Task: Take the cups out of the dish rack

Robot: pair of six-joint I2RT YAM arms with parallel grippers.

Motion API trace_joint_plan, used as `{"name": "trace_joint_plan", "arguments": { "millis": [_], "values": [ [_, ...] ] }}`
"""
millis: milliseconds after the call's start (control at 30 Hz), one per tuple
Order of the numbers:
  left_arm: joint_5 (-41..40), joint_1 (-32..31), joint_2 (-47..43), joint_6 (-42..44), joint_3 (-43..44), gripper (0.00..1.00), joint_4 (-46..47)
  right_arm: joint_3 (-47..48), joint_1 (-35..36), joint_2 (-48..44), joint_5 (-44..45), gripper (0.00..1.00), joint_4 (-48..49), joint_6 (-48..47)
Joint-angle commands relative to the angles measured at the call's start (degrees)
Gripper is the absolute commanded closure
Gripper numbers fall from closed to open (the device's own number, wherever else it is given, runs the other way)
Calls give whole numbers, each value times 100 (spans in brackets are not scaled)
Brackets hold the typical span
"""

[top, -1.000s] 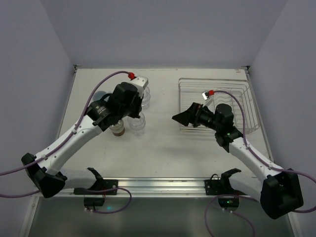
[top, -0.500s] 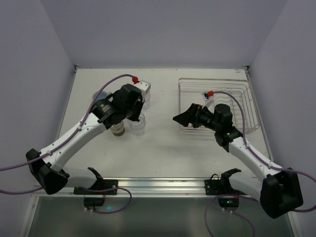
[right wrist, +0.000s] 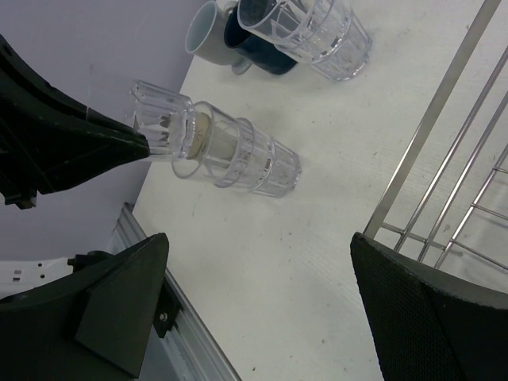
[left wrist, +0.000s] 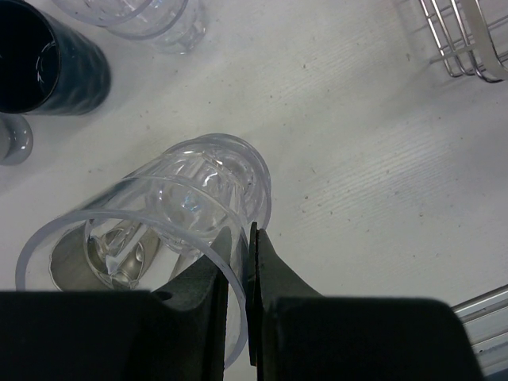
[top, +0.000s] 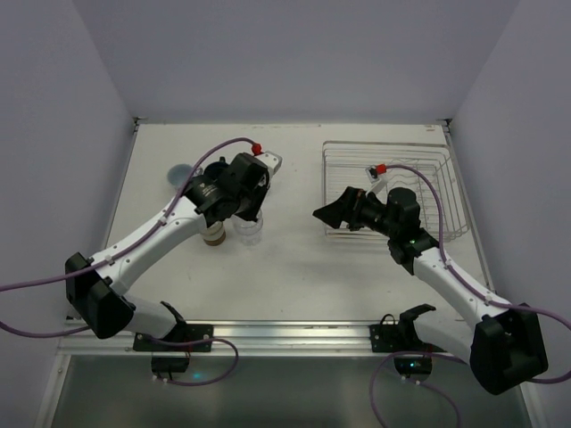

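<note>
Rack (top: 419, 156): silver wire, at right. Clear ribbed tumbler (left wrist: 186, 214) upright, well left of rack; brown cup (top: 214, 235) just beside. Second tumbler (right wrist: 313, 28), navy mug (left wrist: 48, 55), grey mug (right wrist: 205, 36) clustered beyond.

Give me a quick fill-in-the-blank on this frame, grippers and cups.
The left gripper is shut on the rim of a clear glass ___.
The right gripper, by the dish rack, has its jaws ___.
The dark navy mug stands on the ___, outside the rack.
Missing words: tumbler; open; table.
</note>
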Motion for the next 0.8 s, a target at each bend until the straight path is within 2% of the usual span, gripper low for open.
{"name": "trace_joint_plan", "arguments": {
  "millis": [0, 200, 333, 467, 567, 733, 767],
  "values": [
    [162, -28, 98, 261, -54, 100, 24, 144, 6, -138, 183, 1, 0, -129],
    [311, -28, 274, 278, -81, 100, -64, 144, -3, -138, 174, 1, 8, -138],
    [347, -28, 379, 287, -98, 93, -47, 135, 6, -138, 157, 1, 17, -129],
    [294, -28, 468, 296, -37, 74, -38, 126, 6, -121, 174, 1, 8, -138],
    [93, -28, 459, 261, -37, 63, -21, 135, 6, -173, 174, 1, -45, -138],
    [-57, -19, 354, 182, 7, 49, 58, 161, 6, -393, 245, 1, -167, -156],
    [-127, -28, 275, 164, 33, 42, 76, 188, 6, -419, 236, 1, -194, -156]
  ]
}}
